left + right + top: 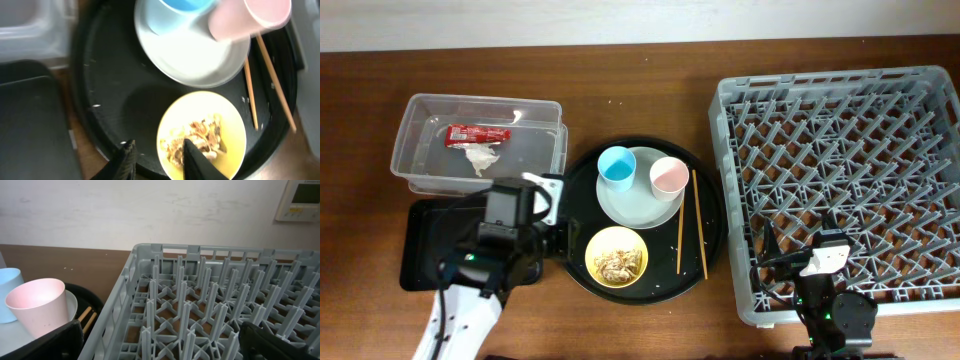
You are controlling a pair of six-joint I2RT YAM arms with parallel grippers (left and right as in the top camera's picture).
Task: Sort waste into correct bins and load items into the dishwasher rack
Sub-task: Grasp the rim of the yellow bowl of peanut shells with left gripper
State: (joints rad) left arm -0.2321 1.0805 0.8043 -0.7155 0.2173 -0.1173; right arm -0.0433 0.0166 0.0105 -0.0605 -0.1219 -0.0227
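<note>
A yellow bowl (595, 250) of beige food scraps (618, 263) sits on the round black tray. My left gripper (159, 157) is open, high above the yellow bowl's (232, 125) left rim, one finger over the bowl and one over the tray. The plate (640, 205) carries the blue cup (616, 166) and pink cup (668, 176); the chopsticks (698, 222) lie beside it. The clear tub (420, 105) holds the red wrapper (477, 132) and tissue (480, 157). The shallow black tray (425, 240) lies under my left arm. My right gripper (160, 345) is open and empty over the rack's (840, 130) front-left corner. No sausage piece shows.
The round black tray (580, 185) lies between the bins and the rack. The rack's upright pegs (200, 295) stand right in front of my right gripper. The pink cup (37, 305) and chopsticks (86, 317) show to its left. A wall is behind the table.
</note>
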